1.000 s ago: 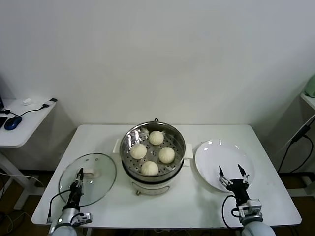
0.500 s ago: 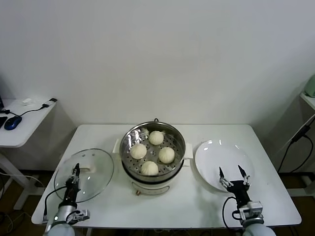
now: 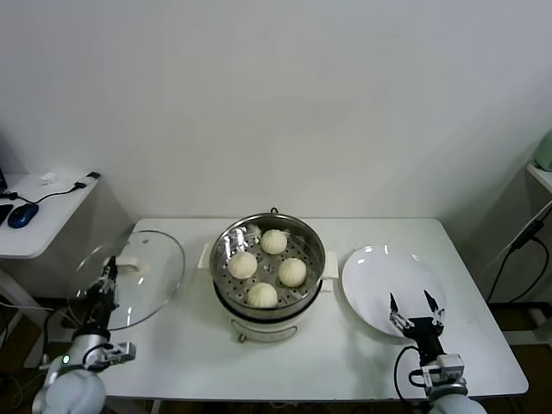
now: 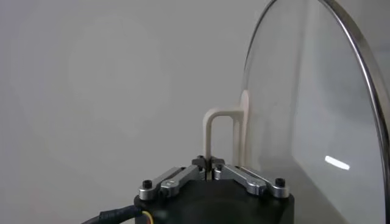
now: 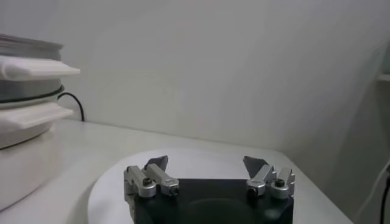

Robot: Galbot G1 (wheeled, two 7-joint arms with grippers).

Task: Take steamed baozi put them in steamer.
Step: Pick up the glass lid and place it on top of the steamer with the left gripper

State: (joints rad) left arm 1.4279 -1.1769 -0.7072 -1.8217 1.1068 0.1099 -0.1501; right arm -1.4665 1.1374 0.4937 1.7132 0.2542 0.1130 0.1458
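Observation:
Several pale round baozi (image 3: 274, 241) lie on the perforated tray of the shiny steamer (image 3: 317, 246), mid-table on its cream base. My left gripper (image 3: 108, 274) is shut on the white handle (image 3: 129, 263) of the round glass lid (image 3: 151, 276), held tilted up off the table's left end. In the left wrist view the left gripper (image 4: 209, 167) pinches the foot of the handle (image 4: 220, 115), with the lid (image 4: 317, 122) standing beside it. My right gripper (image 3: 411, 304) hangs open and empty over the near edge of the white plate (image 3: 379, 267). The right wrist view shows the right gripper (image 5: 206, 163) spread wide, the steamer (image 5: 24, 52) off to one side.
The white plate (image 5: 109, 189) holds nothing. A side table with a blue mouse (image 3: 21, 214) and cables stands to the left. At the right edge are a shelf (image 3: 541, 172) and a hanging cable (image 3: 517, 246). A white wall closes the back.
My left gripper has lifted the glass lid off the table and carried it straight up, tilting it. The right gripper has barely shifted.

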